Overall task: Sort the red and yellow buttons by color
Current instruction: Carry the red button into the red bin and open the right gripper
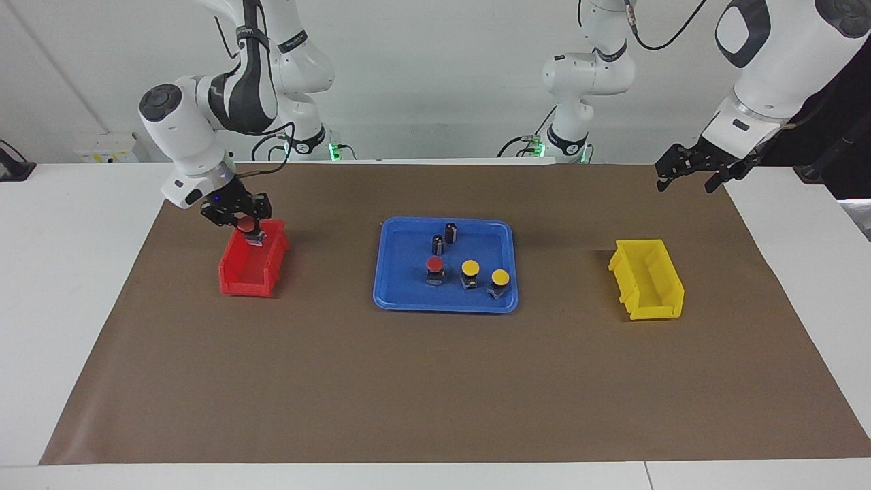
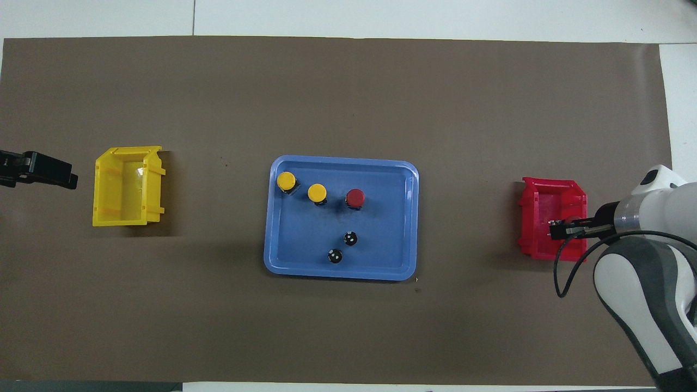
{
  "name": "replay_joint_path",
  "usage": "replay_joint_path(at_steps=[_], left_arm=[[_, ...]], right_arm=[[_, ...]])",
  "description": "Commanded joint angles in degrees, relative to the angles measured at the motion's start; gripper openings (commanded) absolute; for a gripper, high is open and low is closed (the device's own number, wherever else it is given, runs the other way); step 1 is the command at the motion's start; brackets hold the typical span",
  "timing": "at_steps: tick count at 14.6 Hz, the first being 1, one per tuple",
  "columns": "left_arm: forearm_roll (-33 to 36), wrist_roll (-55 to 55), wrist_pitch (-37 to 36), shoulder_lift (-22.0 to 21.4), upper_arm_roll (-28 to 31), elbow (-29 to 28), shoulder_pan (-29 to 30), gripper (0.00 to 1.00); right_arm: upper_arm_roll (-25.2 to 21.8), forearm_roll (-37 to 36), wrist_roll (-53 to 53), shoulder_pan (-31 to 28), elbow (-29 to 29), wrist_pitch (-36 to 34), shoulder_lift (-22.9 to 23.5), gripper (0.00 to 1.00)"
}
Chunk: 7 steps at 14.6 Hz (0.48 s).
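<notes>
Three buttons sat unsorted in the blue tray (image 1: pixel 388 299): one red (image 1: pixel 435 264), two yellow (image 1: pixel 470 267). My right gripper (image 1: pixel 249 229) had the other red button (image 1: pixel 246 222) clamped over the red bin (image 1: pixel 235 282), unreleased. Left gripper (image 1: pixel 687 170) waited open near the yellow bin (image 1: pixel 663 306).

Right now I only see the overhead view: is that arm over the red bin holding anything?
Observer: Yes. The facing view shows a red button clamped in the right arm's jaws.
Operator: Is it lying in the red bin?
Observer: No, it hangs gripped at about rim height, not let go.
Operator: And the two black dots in the blue tray?
Observer: From the side they are upright dark cylinders with no caps.
</notes>
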Motion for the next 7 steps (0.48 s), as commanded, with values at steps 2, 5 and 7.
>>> replay_joint_path(at_steps=[2,5,7], left_arm=[[0.77,0.08,-0.08,-0.91,0.0,-0.85,0.05,1.0],[0.77,0.08,0.0,-0.91,0.0,-0.85,0.05,1.0],[0.77,0.08,-0.08,-0.91,0.0,-0.85,0.05,1.0]], right_arm=[[0.61,1.26,-1.97,-1.04,-4.47,5.86,0.77,0.14],[0.61,1.17,-2.24,-0.78,-7.56,9.82,0.51,0.14],[0.61,1.17,-2.5,-0.95,-7.82,10.79,1.48,0.17]])
